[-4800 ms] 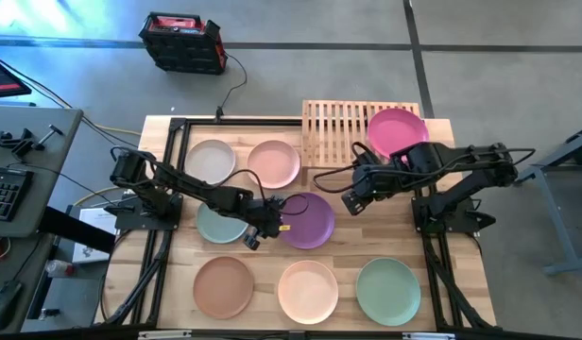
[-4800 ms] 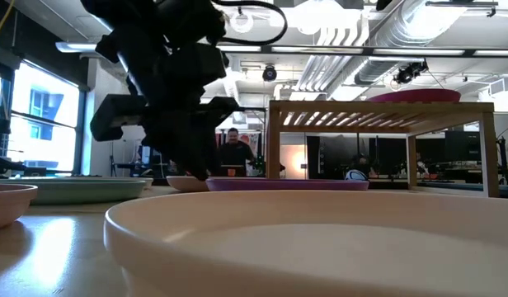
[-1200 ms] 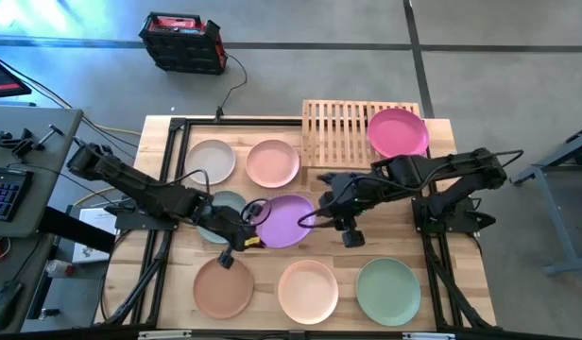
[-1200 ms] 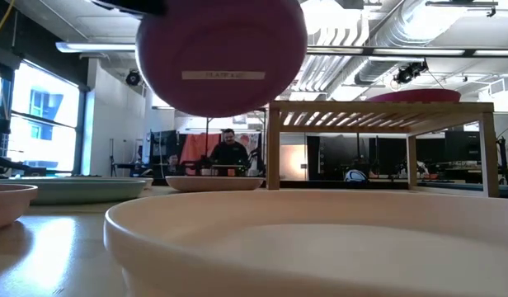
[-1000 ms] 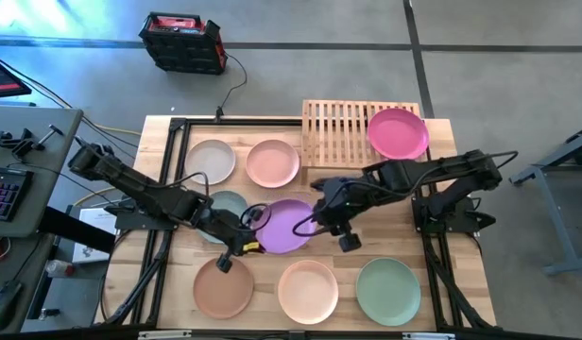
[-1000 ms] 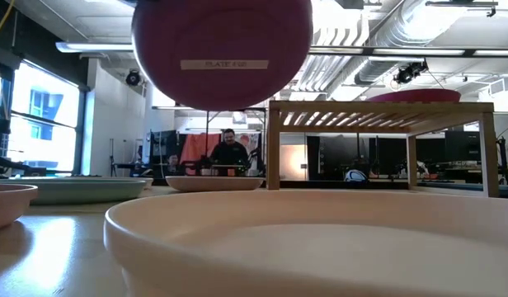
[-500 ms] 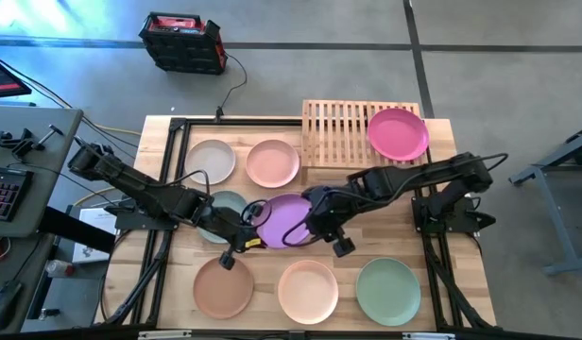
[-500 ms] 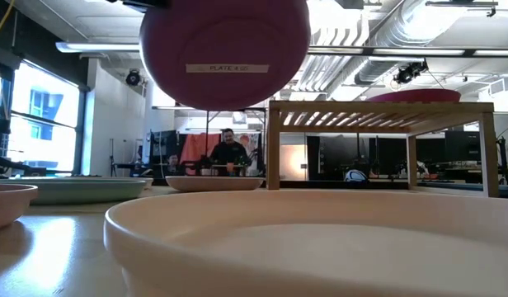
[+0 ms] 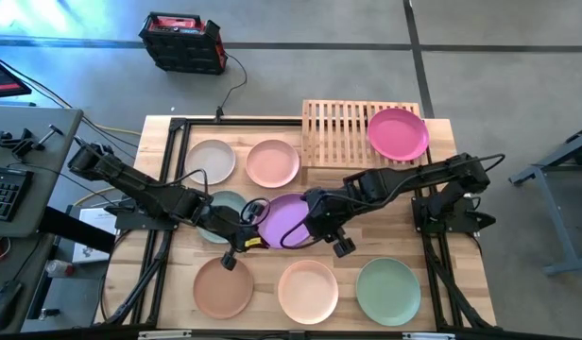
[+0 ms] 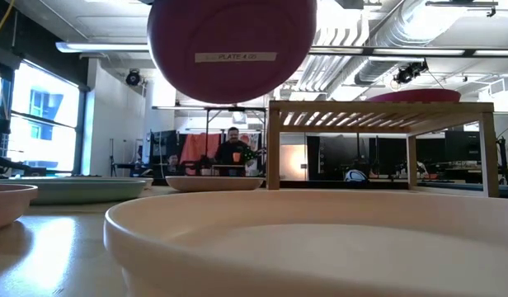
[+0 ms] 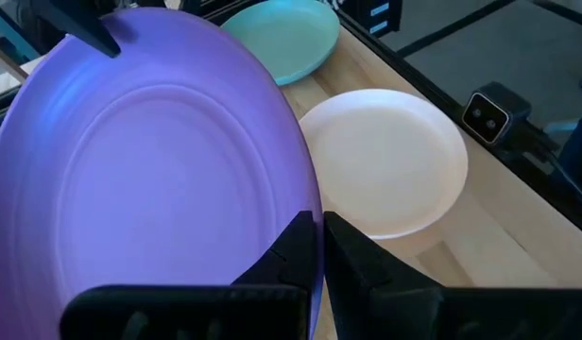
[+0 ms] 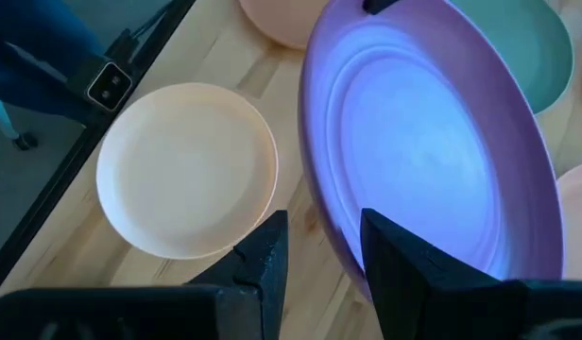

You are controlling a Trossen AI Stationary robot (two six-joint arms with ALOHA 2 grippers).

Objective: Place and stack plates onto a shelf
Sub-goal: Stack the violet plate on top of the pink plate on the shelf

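The purple plate (image 9: 289,221) hangs in the air over the table's middle; the low view shows its labelled underside (image 10: 232,45). My left gripper (image 9: 250,236) is shut on its left rim. My right gripper (image 9: 318,225) is open at its right rim, and in the right wrist view one finger (image 12: 263,253) stands on either side of that rim (image 12: 333,231); I cannot tell whether they touch. The slatted wooden shelf (image 9: 340,132) stands at the far edge with the magenta plate (image 9: 398,132) lying flat on its right half. My left gripper pinches the purple plate's rim (image 11: 310,203) between its two fingers (image 11: 293,253), on the side facing the table's left. It comes slanting down from the table's left. The plate is lifted clear of the table and reaches away from the fingers toward the right.
Beige (image 9: 210,161) and pink (image 9: 273,162) plates lie in the far row. The sage plate (image 9: 218,219) is partly under my left arm. Tan (image 9: 223,286), cream (image 9: 308,290) and green (image 9: 387,291) plates lie in the near row. The shelf's left half is bare slats.
My right gripper has moved toward the table's left until its open fingers straddle the purple plate's right rim. My left gripper has lifted the plate off the table.
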